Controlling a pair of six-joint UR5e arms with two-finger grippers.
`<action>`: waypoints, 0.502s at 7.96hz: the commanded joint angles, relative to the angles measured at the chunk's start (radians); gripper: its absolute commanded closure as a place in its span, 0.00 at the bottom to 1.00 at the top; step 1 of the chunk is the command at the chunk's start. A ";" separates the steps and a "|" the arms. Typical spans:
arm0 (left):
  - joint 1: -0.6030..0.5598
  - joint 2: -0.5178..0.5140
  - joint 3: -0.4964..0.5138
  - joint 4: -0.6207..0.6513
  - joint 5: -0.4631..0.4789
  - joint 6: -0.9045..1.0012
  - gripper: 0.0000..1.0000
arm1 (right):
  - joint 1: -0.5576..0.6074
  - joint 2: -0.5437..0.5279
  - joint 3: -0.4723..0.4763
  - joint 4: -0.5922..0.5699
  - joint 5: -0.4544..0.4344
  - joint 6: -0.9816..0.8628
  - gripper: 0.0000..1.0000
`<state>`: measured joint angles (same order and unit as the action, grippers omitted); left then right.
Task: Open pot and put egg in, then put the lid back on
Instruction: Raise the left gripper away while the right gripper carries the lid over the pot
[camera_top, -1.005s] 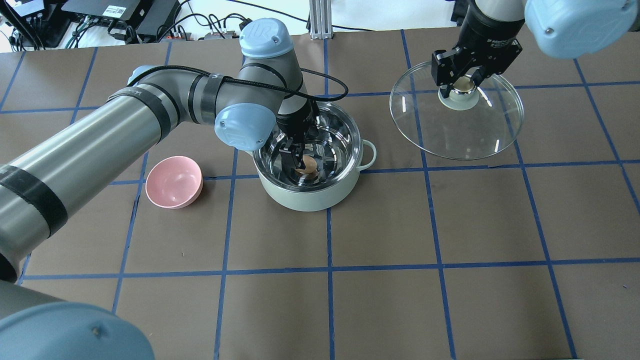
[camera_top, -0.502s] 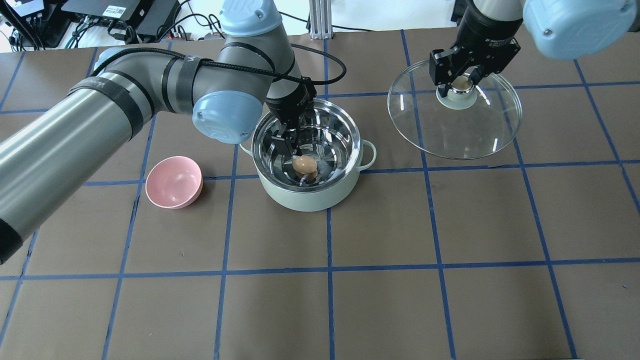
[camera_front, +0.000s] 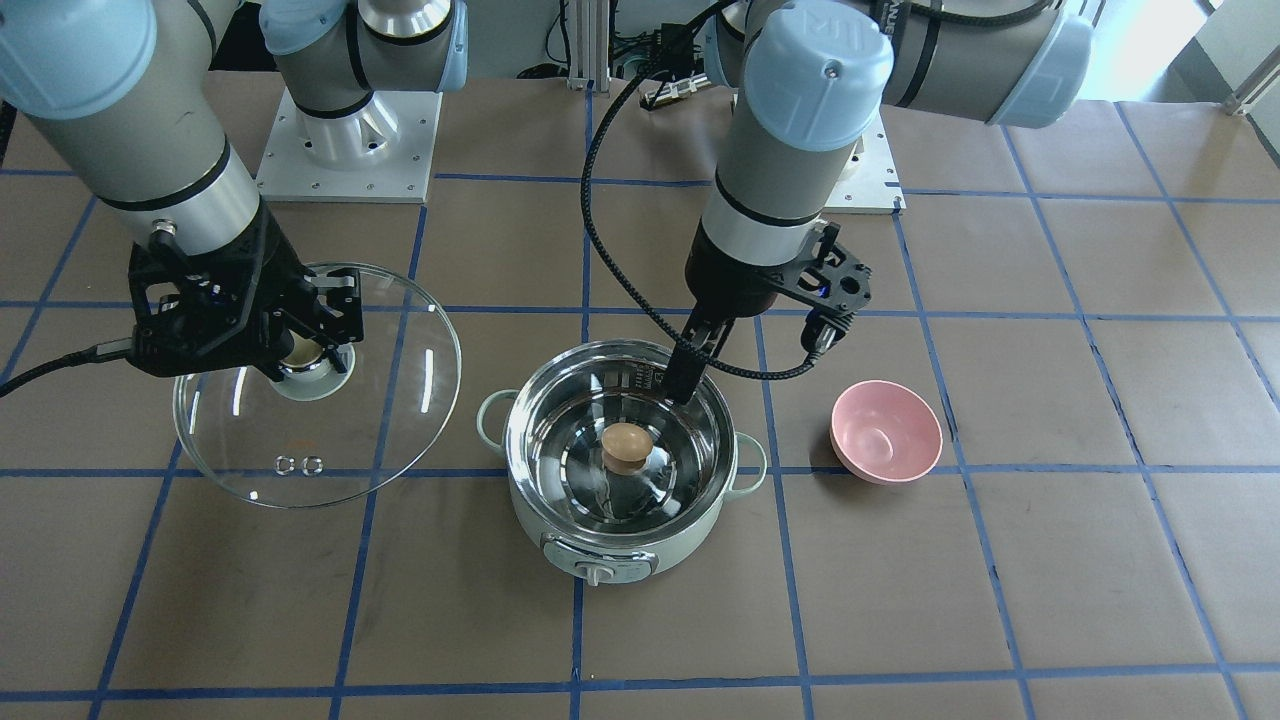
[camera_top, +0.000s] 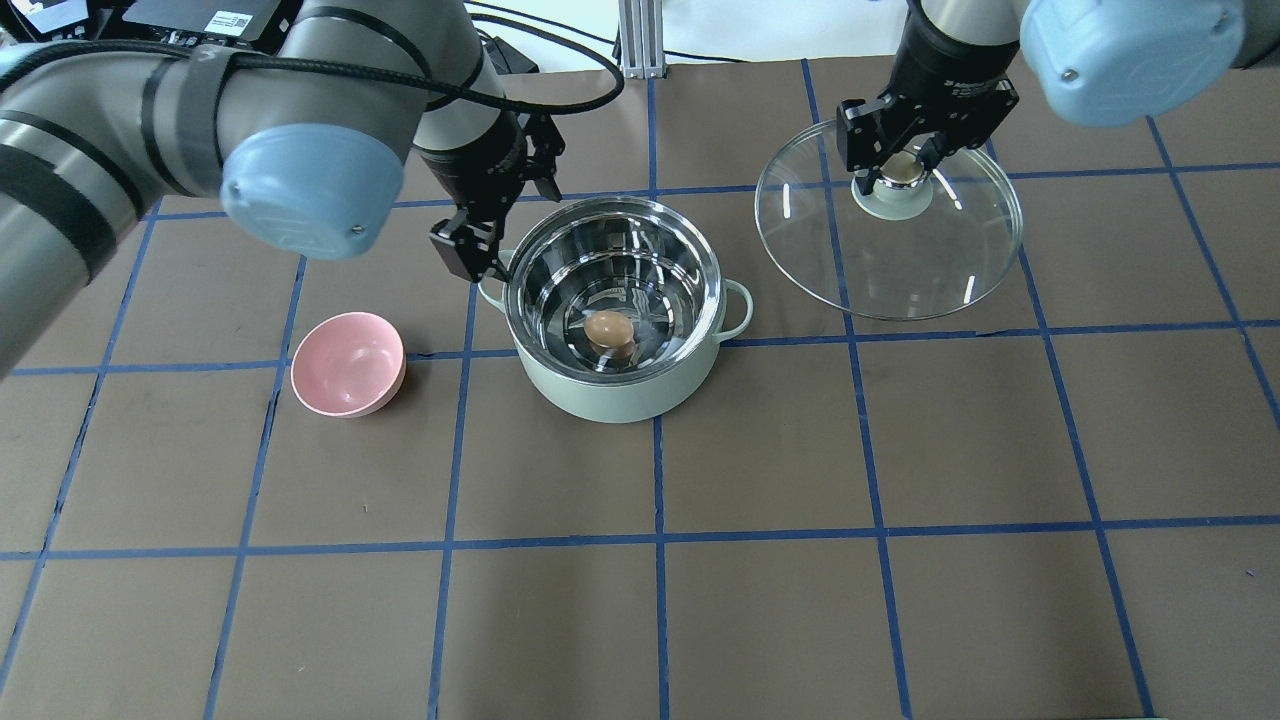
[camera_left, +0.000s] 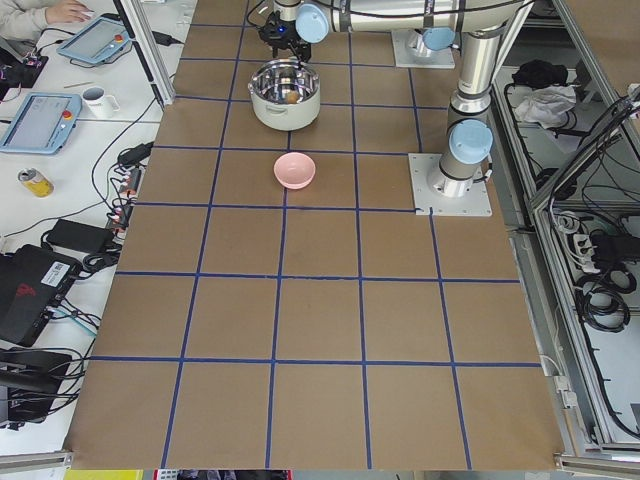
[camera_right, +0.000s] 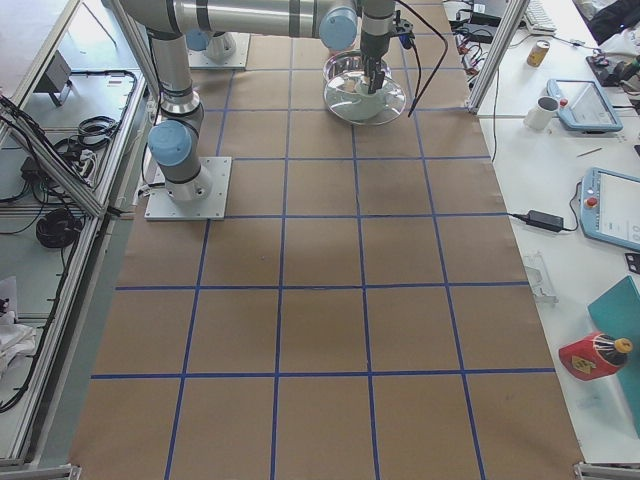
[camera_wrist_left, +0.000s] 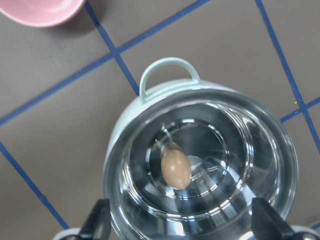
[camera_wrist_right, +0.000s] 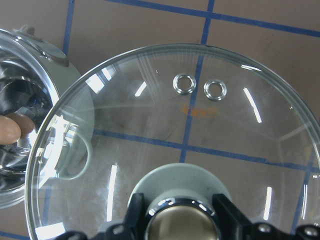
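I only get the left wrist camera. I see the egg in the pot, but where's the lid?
Observer: The right gripper holds the lid by its knob.
Operator: Is it over the pot yet?
Observer: No. In the overhead view it's beside the pot, not covering it.
Operator: I see a bit of pink bowl. Anything in it?
Observer: No, the bowl is empty.
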<state>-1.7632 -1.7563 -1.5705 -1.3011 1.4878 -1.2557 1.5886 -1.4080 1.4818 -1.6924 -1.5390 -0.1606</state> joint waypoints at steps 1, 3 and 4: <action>0.097 0.105 0.000 -0.113 0.183 0.414 0.00 | 0.150 0.010 -0.002 -0.075 0.004 0.162 1.00; 0.151 0.152 0.000 -0.113 0.306 0.739 0.00 | 0.246 0.044 -0.003 -0.105 0.005 0.216 1.00; 0.165 0.175 0.000 -0.110 0.343 0.856 0.00 | 0.293 0.082 -0.014 -0.140 0.004 0.239 1.00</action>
<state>-1.6354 -1.6247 -1.5709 -1.4100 1.7419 -0.6552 1.7948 -1.3782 1.4792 -1.7842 -1.5348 0.0327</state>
